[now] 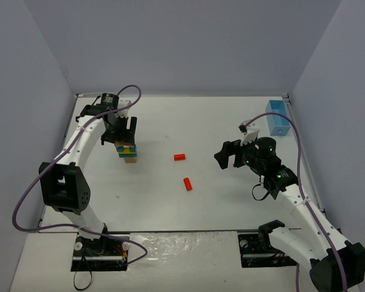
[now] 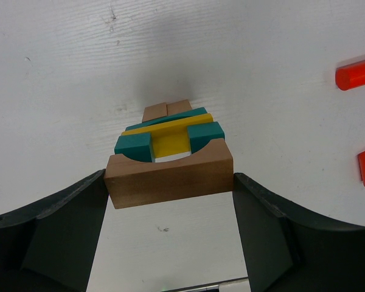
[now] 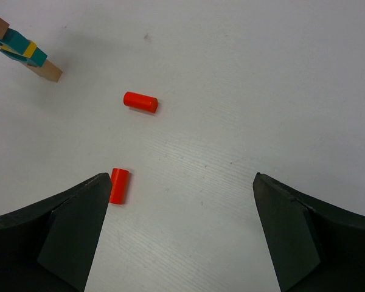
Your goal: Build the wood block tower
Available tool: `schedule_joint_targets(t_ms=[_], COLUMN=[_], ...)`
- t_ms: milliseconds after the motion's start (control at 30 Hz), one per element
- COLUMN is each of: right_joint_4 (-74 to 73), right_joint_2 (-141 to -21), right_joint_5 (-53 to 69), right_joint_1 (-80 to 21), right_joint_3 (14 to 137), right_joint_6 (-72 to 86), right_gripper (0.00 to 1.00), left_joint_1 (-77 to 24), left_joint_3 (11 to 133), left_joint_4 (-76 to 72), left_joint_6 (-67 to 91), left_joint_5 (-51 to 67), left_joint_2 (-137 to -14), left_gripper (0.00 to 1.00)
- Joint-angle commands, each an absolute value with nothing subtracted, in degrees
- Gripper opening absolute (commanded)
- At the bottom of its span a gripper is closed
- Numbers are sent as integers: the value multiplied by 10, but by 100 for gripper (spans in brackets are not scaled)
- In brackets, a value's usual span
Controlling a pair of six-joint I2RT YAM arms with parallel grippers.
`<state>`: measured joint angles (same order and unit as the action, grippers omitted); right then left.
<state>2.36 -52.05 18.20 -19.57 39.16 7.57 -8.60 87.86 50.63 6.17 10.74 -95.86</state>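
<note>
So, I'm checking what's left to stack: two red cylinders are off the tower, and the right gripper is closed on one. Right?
Not quite. The right gripper is open and empty, as the right wrist view shows. Both red cylinders lie on the table, off the wood block tower.

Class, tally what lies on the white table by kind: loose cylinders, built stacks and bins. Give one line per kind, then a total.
Red cylinders: 2
Wood block tower: 1
Light-blue bin: 1
Total: 4
</note>
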Motion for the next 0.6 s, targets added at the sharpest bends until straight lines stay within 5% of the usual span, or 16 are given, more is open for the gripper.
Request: schedule_joint_targets(t_ms=[0, 567], right_joint_4=[57, 59], right_joint_2=[-526, -526], right_joint_5=[183, 185], right_joint_1=[-195, -195], right_joint_3=[412, 410], right_joint_6=[73, 73], right_gripper=[100, 100], left_joint_1=[-83, -82], left_joint_3=[906, 907], left_joint_4=[492, 492], left_joint_6=[64, 67], left_joint_5=[118, 119], left_joint_2=[-952, -956], left_gripper=[0, 0])
